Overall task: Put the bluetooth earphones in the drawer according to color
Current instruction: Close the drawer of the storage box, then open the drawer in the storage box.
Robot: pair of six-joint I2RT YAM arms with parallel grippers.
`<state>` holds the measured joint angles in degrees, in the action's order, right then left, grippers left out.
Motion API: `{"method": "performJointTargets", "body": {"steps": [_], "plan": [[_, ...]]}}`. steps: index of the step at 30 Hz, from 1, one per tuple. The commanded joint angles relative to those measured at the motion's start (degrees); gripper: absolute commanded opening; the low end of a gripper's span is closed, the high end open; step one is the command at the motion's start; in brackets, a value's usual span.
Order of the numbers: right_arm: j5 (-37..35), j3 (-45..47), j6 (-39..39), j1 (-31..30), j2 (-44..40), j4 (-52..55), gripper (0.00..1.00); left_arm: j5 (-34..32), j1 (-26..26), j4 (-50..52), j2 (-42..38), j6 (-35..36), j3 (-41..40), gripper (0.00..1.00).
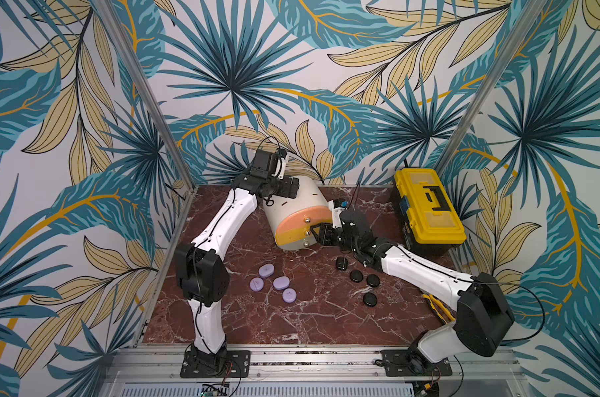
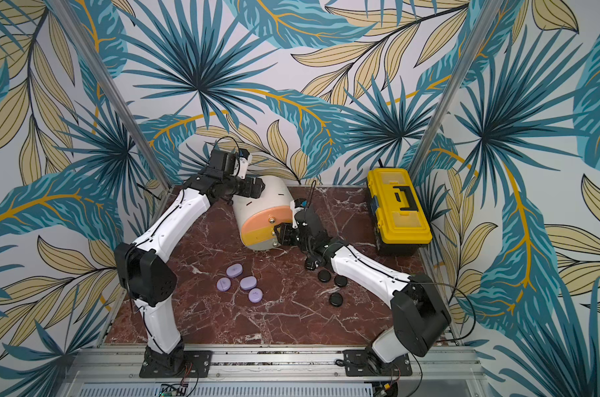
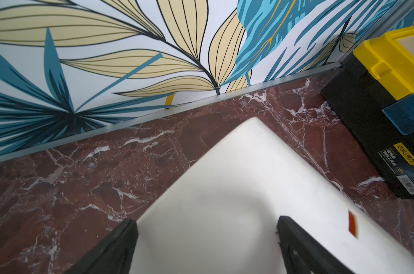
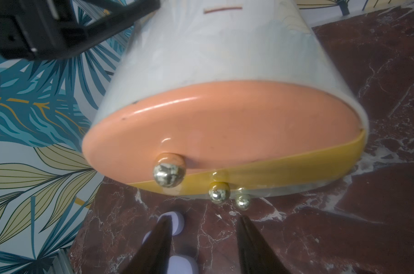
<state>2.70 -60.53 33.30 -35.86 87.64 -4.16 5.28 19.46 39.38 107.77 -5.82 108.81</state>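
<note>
Cabinet (image 1: pixel 293 209): all three drawers shut. Loose on the table (image 1: pixel 308 319): four purple earphone cases (image 1: pixel 281 283) left, four black cases (image 1: pixel 356 275) right. Left gripper (image 3: pixel 206 220) spread over the cabinet; right gripper (image 4: pixel 204 217) parted, empty, at the knobs (image 4: pixel 169 172).

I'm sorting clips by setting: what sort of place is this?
Likely a robot test cell, not a home: left arm and right arm bolted to an aluminium rail, a marble-look tabletop, leaf-print wall panels enclosing it.
</note>
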Motion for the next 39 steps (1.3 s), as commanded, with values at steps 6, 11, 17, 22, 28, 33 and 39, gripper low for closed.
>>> {"method": "performJointTargets", "body": {"steps": [6, 11, 17, 22, 28, 33, 39], "plan": [[4.87, 2.57, 5.88, 1.91, 5.07, -12.29, 0.51, 3.22, 0.52, -3.85, -14.02, -4.48, -17.68, 1.0], [6.43, 1.99, 8.15, 1.88, 8.21, -15.05, 0.51, 1.32, 3.71, -7.31, -19.45, -4.81, -26.24, 1.0], [5.91, 2.7, 9.68, 1.96, 9.71, -17.24, 0.5, -4.32, 6.02, -7.28, -20.28, -3.33, -29.54, 1.0], [6.34, 2.61, 10.95, 1.89, 11.4, -19.0, 0.47, -5.45, 6.13, -5.68, -18.16, -2.66, -28.95, 1.0], [6.78, 2.88, 11.77, 1.91, 12.36, -20.08, 0.43, -6.76, 6.21, -4.89, -17.06, -2.26, -28.88, 1.0], [6.53, 2.71, 11.89, 1.92, 12.65, -20.11, 0.41, -10.44, 6.2, -4.35, -17.9, -1.71, -29.12, 1.0], [6.07, 2.52, 11.95, 1.92, 12.87, -19.74, 0.41, -11.08, 6.28, -5.71, -19.78, -1.47, -30.28, 1.0]]}}
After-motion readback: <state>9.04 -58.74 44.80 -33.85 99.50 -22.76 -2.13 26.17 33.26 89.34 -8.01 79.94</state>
